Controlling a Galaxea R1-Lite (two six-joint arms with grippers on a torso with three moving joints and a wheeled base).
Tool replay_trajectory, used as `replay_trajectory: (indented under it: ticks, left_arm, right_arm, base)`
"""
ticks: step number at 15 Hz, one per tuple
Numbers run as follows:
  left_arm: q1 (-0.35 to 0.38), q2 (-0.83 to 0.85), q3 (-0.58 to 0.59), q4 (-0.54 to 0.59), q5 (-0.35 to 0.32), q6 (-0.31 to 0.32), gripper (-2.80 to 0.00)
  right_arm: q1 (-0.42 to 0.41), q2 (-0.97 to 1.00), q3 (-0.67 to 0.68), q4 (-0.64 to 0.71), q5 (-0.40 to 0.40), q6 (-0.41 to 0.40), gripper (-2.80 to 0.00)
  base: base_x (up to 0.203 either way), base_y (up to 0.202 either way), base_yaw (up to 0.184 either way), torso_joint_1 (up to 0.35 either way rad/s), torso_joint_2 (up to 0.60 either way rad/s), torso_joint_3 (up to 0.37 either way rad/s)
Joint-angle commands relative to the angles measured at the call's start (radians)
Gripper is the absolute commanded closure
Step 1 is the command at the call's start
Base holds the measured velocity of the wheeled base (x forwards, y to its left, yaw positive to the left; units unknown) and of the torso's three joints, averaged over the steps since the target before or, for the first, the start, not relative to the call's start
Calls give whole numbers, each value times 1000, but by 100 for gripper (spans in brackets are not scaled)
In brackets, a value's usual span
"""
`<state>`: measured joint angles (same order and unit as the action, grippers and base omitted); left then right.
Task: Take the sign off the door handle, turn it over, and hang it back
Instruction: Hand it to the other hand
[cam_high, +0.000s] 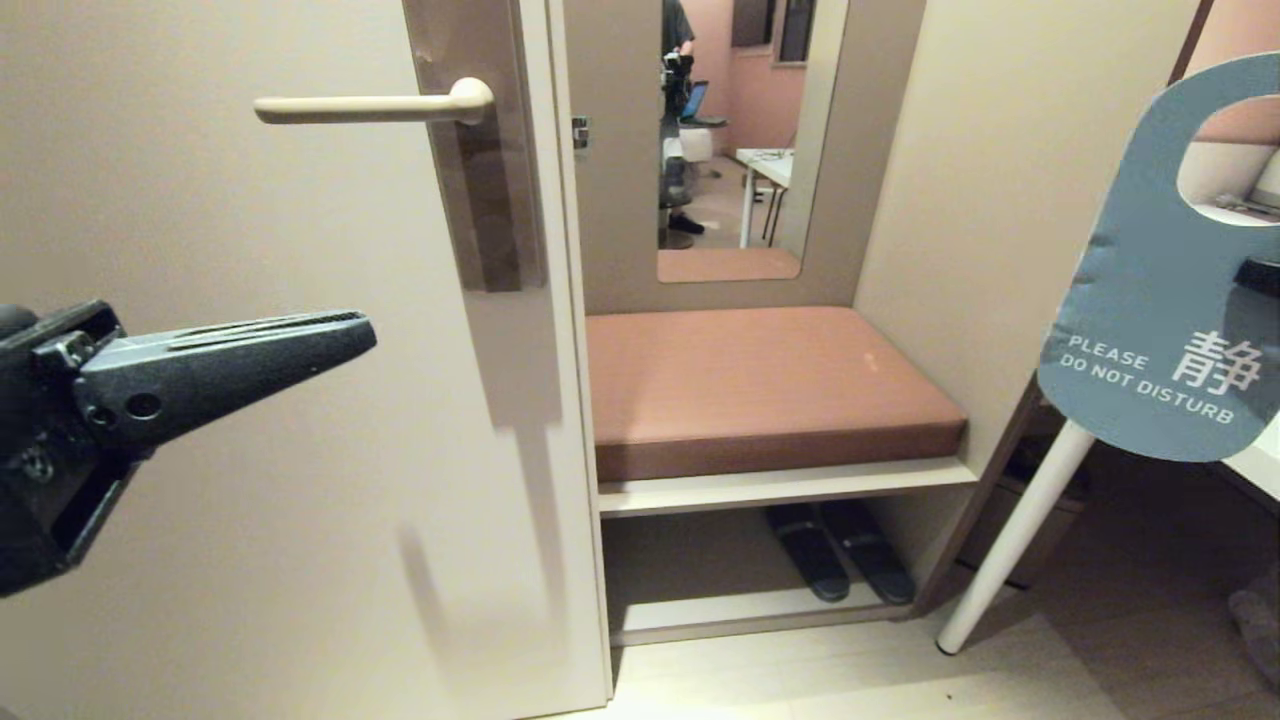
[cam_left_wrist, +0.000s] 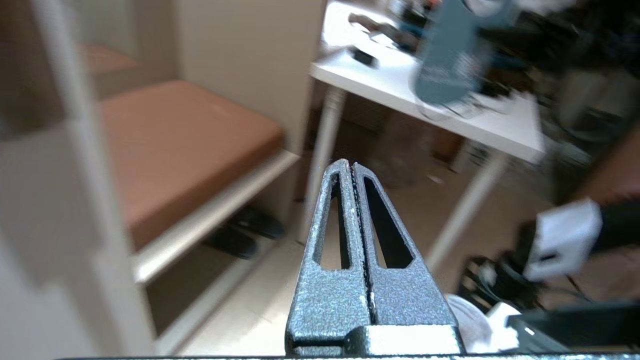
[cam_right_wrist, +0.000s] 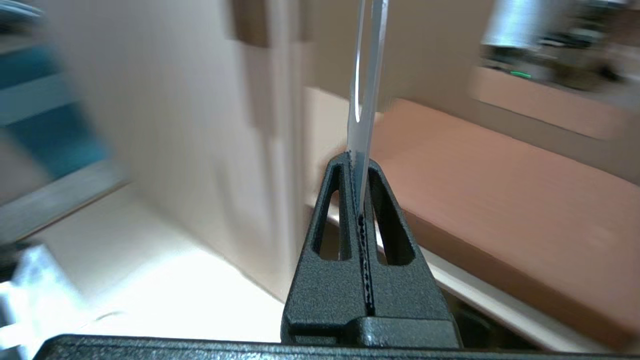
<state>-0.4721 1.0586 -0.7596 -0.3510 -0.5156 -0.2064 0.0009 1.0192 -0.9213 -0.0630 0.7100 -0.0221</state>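
The cream door handle sticks out to the left from its brownish backplate with nothing hanging on it. The sign is held up at the far right, off the door, with its blue "PLEASE DO NOT DISTURB" face toward the head camera. My right gripper is shut on the sign's right side, and the card runs edge-on out of the jaws. In the head view that gripper is mostly out of frame to the right. My left gripper is shut and empty, in front of the door below the handle. Its wrist view shows the sign far off.
Right of the door is a bench with a brown cushion, a pair of dark slippers on the shelf under it, and a mirror above. A white table leg slants down below the sign.
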Motion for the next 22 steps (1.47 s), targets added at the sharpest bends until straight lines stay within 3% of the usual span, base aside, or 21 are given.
replay_trajectory:
  ticks: [1, 5, 11, 17, 22]
  left_arm:
    - [-29, 51, -2, -3, -19, 0, 0]
    - [-33, 137, -62, -5, -138, 7, 0]
    - [-50, 288, -110, -108, -229, 6, 0]
    - [-127, 374, -119, -174, -238, 4, 0]
    - [-148, 393, -129, -184, -241, 2, 0]
  right_arm:
    - [16, 98, -55, -1, 68, -1, 0]
    - [109, 205, -146, -2, 83, 0, 0]
    - [230, 328, -280, -1, 86, 9, 0]
    - [294, 359, -330, -1, 93, 11, 0]
    - [309, 362, -328, 1, 214, 12, 0]
  base:
    - [0, 0, 0, 0, 0, 0]
    - [0, 0, 0, 0, 0, 0]
    - [0, 0, 0, 0, 0, 0]
    - [0, 0, 0, 0, 0, 0]
    - [0, 0, 0, 0, 0, 0]
